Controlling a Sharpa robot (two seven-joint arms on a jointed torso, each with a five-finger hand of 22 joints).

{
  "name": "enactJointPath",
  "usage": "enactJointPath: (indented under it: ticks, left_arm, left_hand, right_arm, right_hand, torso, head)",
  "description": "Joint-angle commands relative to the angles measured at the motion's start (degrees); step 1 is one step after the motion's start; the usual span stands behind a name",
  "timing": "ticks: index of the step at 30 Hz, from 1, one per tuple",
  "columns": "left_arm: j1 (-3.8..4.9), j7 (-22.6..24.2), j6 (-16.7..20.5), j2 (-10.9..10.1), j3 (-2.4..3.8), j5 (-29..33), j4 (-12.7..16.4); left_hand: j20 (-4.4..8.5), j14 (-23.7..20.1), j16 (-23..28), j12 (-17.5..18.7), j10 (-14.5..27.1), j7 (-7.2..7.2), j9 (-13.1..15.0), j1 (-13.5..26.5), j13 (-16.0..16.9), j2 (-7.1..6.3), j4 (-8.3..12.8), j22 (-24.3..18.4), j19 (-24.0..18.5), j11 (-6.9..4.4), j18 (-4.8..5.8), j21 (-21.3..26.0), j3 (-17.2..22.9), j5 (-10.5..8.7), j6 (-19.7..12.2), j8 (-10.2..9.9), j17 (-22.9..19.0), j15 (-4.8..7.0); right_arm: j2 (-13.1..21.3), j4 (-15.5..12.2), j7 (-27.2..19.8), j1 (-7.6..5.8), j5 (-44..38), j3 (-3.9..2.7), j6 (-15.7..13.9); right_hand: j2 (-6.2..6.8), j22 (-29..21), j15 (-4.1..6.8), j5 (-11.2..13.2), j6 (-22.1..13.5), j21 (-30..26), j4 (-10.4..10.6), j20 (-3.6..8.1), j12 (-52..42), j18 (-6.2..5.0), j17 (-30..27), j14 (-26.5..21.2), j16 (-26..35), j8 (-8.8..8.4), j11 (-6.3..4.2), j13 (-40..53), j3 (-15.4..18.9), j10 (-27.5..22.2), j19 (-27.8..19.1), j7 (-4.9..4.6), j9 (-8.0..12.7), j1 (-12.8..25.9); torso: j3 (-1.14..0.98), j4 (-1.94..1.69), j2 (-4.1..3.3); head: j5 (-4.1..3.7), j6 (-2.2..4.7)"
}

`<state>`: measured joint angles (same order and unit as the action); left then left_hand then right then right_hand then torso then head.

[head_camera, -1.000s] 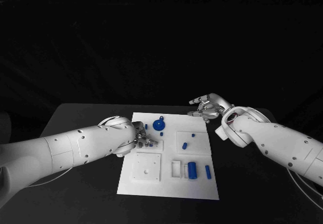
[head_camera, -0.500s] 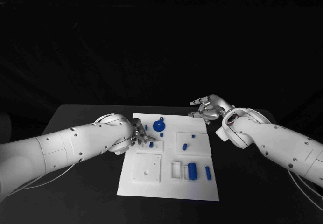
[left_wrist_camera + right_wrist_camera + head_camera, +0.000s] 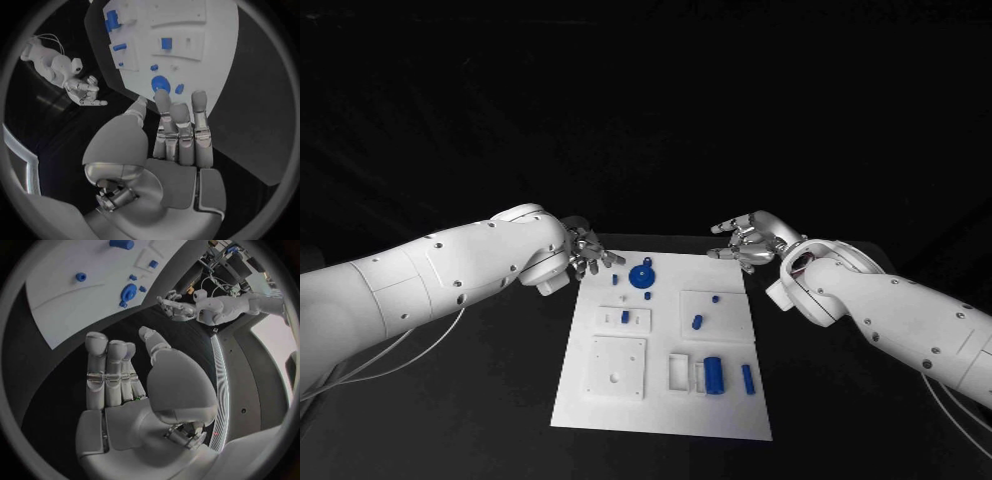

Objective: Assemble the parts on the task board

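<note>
The white task board (image 3: 661, 415) lies in the middle of the black table. On its far part sits a round blue disc (image 3: 643, 275) with small blue pieces beside it. Nearer me lie a blue cylinder (image 3: 714, 375) and a blue bar (image 3: 747, 377). My left hand (image 3: 584, 250) hovers at the board's far left corner, fingers extended, holding nothing. My right hand (image 3: 747, 240) hovers beyond the far right corner, also empty. The left wrist view shows the left hand (image 3: 178, 135) with the disc (image 3: 160, 83) just past its fingertips. In the right wrist view, the right hand (image 3: 119, 375) is off the board (image 3: 81, 295).
Two raised white square plates (image 3: 625, 318) (image 3: 708, 305) on the board carry small blue pieces. A larger white square (image 3: 616, 366) sits in the near left part, beside a white slotted holder (image 3: 678, 367). Black table (image 3: 473, 400) surrounds the board.
My left hand has pulled back from over the board's left middle to its far left corner. The right hand has stayed near the far right corner.
</note>
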<state>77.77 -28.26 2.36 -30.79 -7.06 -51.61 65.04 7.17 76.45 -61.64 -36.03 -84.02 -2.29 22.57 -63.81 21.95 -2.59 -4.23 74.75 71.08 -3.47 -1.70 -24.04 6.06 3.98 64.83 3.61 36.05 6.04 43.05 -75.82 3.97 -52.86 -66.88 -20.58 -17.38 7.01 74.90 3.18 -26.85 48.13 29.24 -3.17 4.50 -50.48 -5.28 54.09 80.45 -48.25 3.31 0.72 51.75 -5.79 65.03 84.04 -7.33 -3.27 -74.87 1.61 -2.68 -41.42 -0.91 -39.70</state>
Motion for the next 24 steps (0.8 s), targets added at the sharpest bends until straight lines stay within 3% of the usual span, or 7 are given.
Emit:
enactJointPath:
  ticks: [1, 10, 19, 22, 24]
  left_arm:
    - [0.52, 1.77, -3.59, 1.31, 0.08, 1.56, -2.76]
    - [1.04, 1.99, -8.94, 5.39, 0.10, -0.58, -11.02]
    - [0.81, 1.87, -14.73, 8.45, 0.02, -1.45, -17.24]
    - [0.36, 2.00, -15.27, 9.24, -0.04, -2.05, -18.91]
    - [0.06, 2.10, -15.46, 9.63, -0.07, -2.23, -19.79]
  left_hand:
    - [-0.03, -0.40, -0.08, 0.38, -1.27, -0.17, -0.87, 0.66, 0.36, -0.15, -0.27, 0.42, 0.48, 0.56, 0.58, 0.51, 0.14, -0.39, 0.17, 0.09, -0.12, 0.07]
    - [-0.10, -0.77, -0.50, 0.52, -1.05, -0.30, -1.55, 0.89, 1.10, -0.27, -1.04, 1.15, 0.77, 0.67, 0.64, 1.63, 0.17, -0.57, -0.22, 0.08, -0.25, -0.01]
    - [-0.31, -1.54, -0.92, 0.36, -0.31, -0.65, -2.27, 1.36, 1.52, 0.56, -0.10, 1.24, 0.52, 0.95, 0.66, 2.08, -0.69, -0.59, -1.42, 0.05, -0.48, -0.25]
    - [-0.33, -1.58, -0.96, 0.32, -0.28, -0.66, -2.31, 1.45, 1.55, 0.55, -0.15, 1.24, 0.51, 0.97, 0.65, 2.09, -0.70, -0.60, -1.47, 0.06, -0.49, -0.27]
    - [-0.34, -1.59, -1.02, 0.29, -0.26, -0.66, -2.34, 1.59, 1.58, 0.56, -0.26, 1.24, 0.51, 0.98, 0.64, 2.10, -0.70, -0.60, -1.51, 0.06, -0.50, -0.28]
  right_arm:
    - [-0.11, 0.06, -0.73, 0.03, 0.24, -0.07, 0.07]
    - [-0.43, 0.03, -0.73, 0.03, 0.25, -0.36, 0.03]
    - [-0.88, 0.12, -1.22, 0.02, 0.34, -1.44, -0.76]
    - [-0.96, 0.17, -1.84, 0.01, 0.77, -1.73, -1.59]
    - [-1.00, 0.21, -2.28, 0.01, 1.37, -1.87, -2.23]
  right_hand:
    - [-0.02, 3.35, 0.23, -0.18, 0.18, -0.20, 0.02, -0.05, 0.08, -1.00, -0.09, -0.18, 0.28, -0.11, -0.02, -0.05, 0.14, -0.34, 1.75, -0.02, 0.06, 0.52]
    - [-0.02, 3.35, 0.23, -0.18, 0.18, -0.20, 0.02, -0.05, 0.08, -1.00, -0.09, -0.18, 0.28, -0.11, -0.02, -0.05, 0.14, -0.34, 1.75, -0.02, 0.06, 0.52]
    - [-0.03, 3.25, 0.22, -0.35, 0.19, -0.74, 0.27, -0.06, 0.14, -1.03, -0.22, -0.16, 0.45, -0.10, -0.03, -0.15, 0.19, -0.33, 1.74, -0.02, 0.06, 0.61]
    - [-0.01, 2.53, 0.22, -0.51, 0.16, -3.52, 0.37, -0.09, 0.74, -1.19, -0.88, -0.22, 1.31, -0.12, -0.04, -0.75, 0.05, -0.33, 1.47, -0.02, 0.06, 0.61]
    - [0.13, 0.56, 0.21, -0.65, 0.23, -9.48, 0.22, -0.13, 2.67, -1.49, -2.12, -0.25, 3.22, -0.13, -0.29, -2.99, -0.06, 0.54, 0.77, 0.01, 0.07, 0.46]
  torso:
    - [0.11, 0.10, -0.23]
    - [0.26, 0.53, -0.88]
    - [0.46, 0.85, -1.58]
    - [0.50, 0.92, -1.81]
    - [0.57, 1.00, -1.95]
  head:
    - [0.02, 0.26]
    - [0.42, 0.83]
    - [0.68, 1.35]
    - [0.71, 1.48]
    - [0.74, 1.50]
